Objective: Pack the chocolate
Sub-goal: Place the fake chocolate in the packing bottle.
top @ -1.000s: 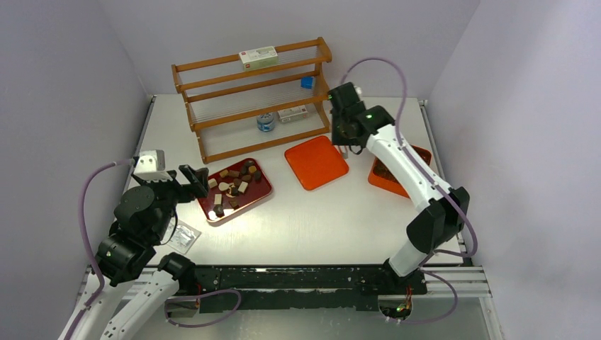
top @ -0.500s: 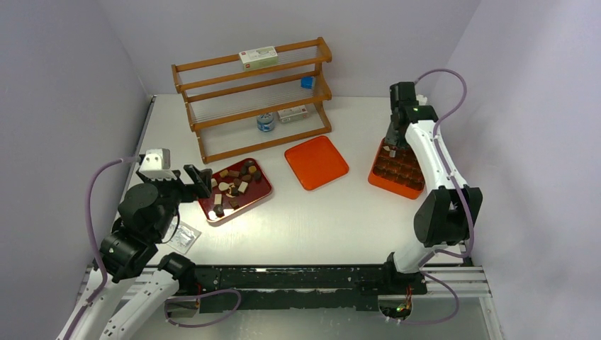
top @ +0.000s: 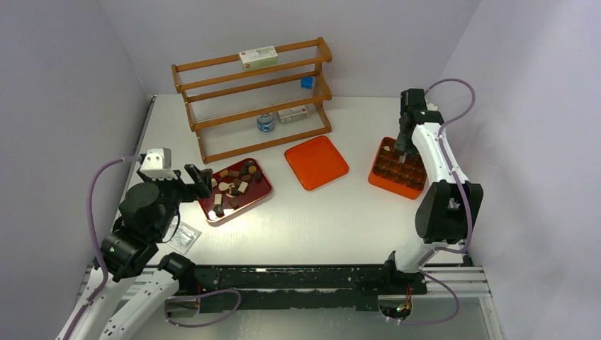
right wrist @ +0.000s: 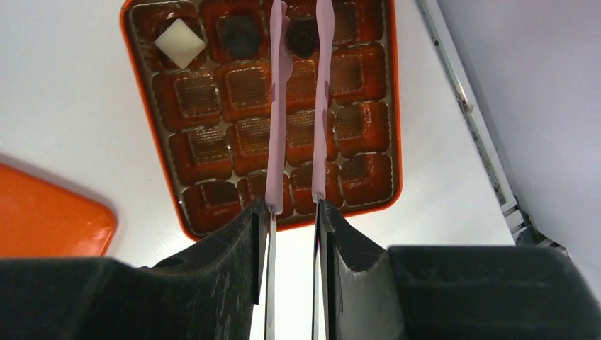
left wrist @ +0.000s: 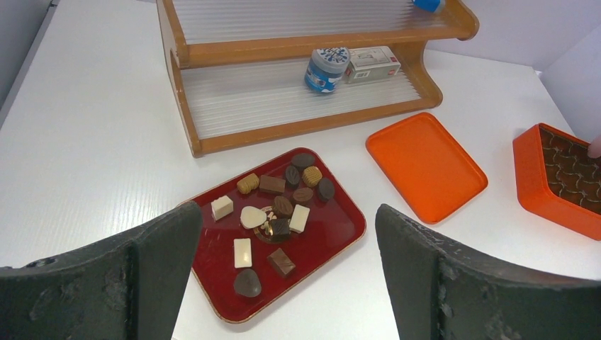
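Note:
Several chocolate pieces, dark, brown and cream, lie on the dark red tray. My left gripper hangs open just left of the tray, holding nothing. My right gripper is shut on the pink tongs, over the far end of the orange compartment box. The box's far row holds a white piece and a dark piece. Another dark piece sits between the tong tips; contact is unclear.
The orange lid lies flat between tray and box. A wooden rack with a blue jar and small boxes stands at the back. A clear packet lies by the left arm. The table's right edge runs beside the box.
My right arm has swung with the tongs from near the rack's right end to over the orange box, and the tongs have eased slightly apart. The left arm has stayed put.

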{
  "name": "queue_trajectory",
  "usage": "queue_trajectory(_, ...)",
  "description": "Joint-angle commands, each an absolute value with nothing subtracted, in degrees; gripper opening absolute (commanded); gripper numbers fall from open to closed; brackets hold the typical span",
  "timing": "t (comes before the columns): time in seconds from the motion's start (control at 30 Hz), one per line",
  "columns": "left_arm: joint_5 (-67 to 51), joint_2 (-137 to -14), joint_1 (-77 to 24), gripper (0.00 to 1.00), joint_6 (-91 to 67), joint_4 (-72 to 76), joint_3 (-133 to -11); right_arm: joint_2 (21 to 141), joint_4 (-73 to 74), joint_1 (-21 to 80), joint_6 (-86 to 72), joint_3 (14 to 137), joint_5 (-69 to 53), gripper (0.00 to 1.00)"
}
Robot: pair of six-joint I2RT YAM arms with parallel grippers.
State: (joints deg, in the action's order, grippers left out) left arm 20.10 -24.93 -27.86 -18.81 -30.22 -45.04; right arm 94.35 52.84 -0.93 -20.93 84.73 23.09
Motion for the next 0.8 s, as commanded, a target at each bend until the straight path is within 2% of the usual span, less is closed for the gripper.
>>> queue_trajectory(0.0, 19.54, -25.02, -28.04, 0.97, -18.16, -28.92, -44.82, 94.58, 49.35, -2.38, -19.99, 84.43, 22.06, 0.35)
queue_trajectory(0.33, 20.04, -24.79, -28.04, 0.97, -18.12, -29.00, -44.81, 96.79, 48.11, -2.52, -19.29, 85.46, 21.77, 0.42)
queue_trajectory(0.77, 19.66, -24.93, -28.04, 0.96, -17.84, -28.68, -44.74, 92.44, 50.48, -0.87, -20.13, 87.69, 17.28, 0.40)
